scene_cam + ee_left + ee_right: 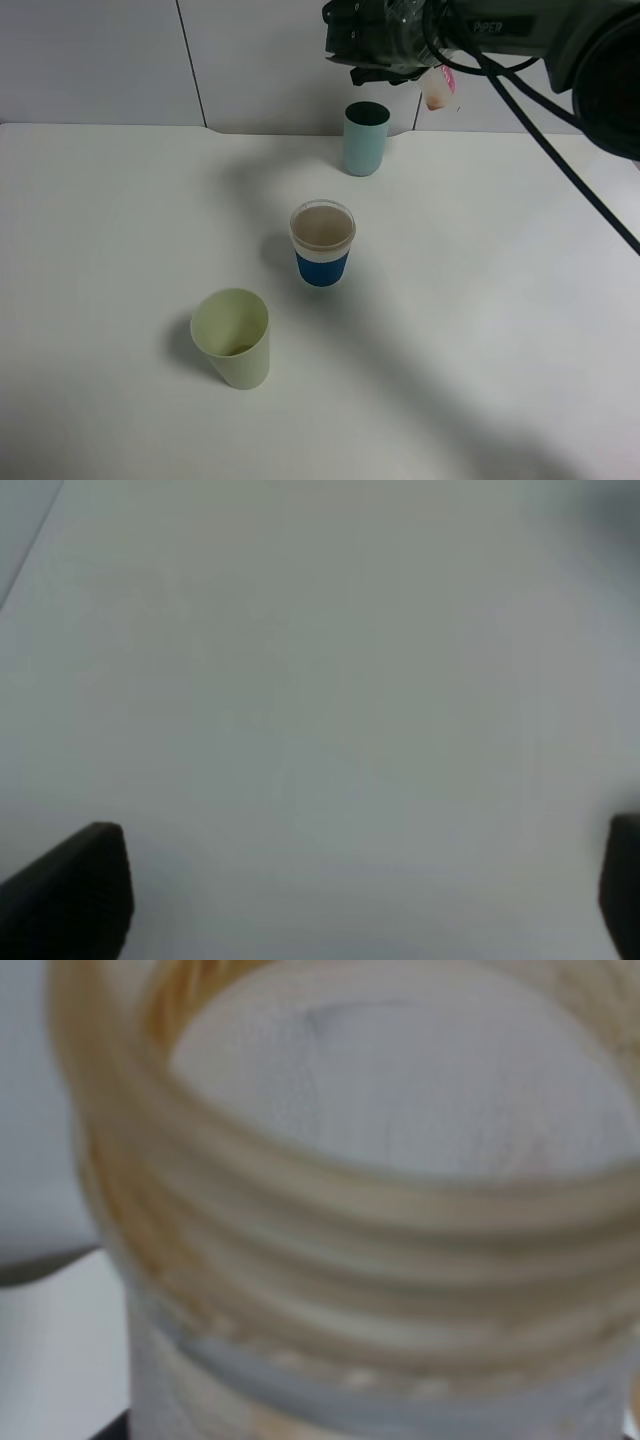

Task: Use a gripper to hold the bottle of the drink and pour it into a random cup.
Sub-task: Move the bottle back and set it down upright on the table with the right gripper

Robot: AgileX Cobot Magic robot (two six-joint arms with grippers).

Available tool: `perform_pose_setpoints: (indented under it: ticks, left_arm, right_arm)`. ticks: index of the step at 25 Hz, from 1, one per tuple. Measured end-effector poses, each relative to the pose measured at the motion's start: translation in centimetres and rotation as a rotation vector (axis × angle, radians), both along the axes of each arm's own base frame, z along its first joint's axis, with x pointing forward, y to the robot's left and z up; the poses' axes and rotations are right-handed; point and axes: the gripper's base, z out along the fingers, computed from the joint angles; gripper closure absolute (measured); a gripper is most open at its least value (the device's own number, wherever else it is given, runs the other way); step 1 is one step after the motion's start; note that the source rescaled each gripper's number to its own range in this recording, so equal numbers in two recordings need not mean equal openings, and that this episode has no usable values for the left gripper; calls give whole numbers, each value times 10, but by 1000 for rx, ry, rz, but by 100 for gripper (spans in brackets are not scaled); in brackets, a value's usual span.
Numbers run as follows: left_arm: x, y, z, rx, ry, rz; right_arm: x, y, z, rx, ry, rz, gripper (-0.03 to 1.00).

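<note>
My right gripper hangs high over the back of the table, shut on the bottle of the drink. Only the bottle's pale end with a pink label patch shows below the black arm. The bottle is above and just right of the teal cup, which stands upright with a dark inside. In the right wrist view the bottle's wide capless threaded neck fills the frame, blurred; I see no liquid there. My left gripper is open over bare white table, with its black fingertips at the frame's edges; it is out of the exterior view.
A white cup with a blue sleeve stands mid-table, light brown inside. A pale green cup stands nearer the front left. Black cables trail from the right arm. A white panelled wall bounds the white table at the back.
</note>
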Motion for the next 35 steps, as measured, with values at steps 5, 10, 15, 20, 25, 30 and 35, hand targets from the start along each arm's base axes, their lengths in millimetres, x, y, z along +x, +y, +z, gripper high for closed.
perform_pose_setpoints:
  ticks: [5, 10, 15, 20, 25, 30, 35]
  left_arm:
    - [0, 0, 0, 0, 0, 0]
    - [0, 0, 0, 0, 0, 0]
    - [0, 0, 0, 0, 0, 0]
    - [0, 0, 0, 0, 0, 0]
    - [0, 0, 0, 0, 0, 0]
    - [0, 0, 0, 0, 0, 0]
    - [0, 0, 0, 0, 0, 0]
  right_arm:
    - [-10, -8, 30, 59, -46, -74, 97]
    - [-21, -15, 55, 130, -56, -116, 97]
    - [-26, -15, 62, 150, -4, -100, 97]
    - [-28, -13, 57, 157, 63, -82, 97]
    - [-34, -15, 71, 194, 63, -76, 97]
    - [-49, -26, 106, 252, 92, -21, 97]
    - [-62, -40, 137, 285, 184, 139, 97]
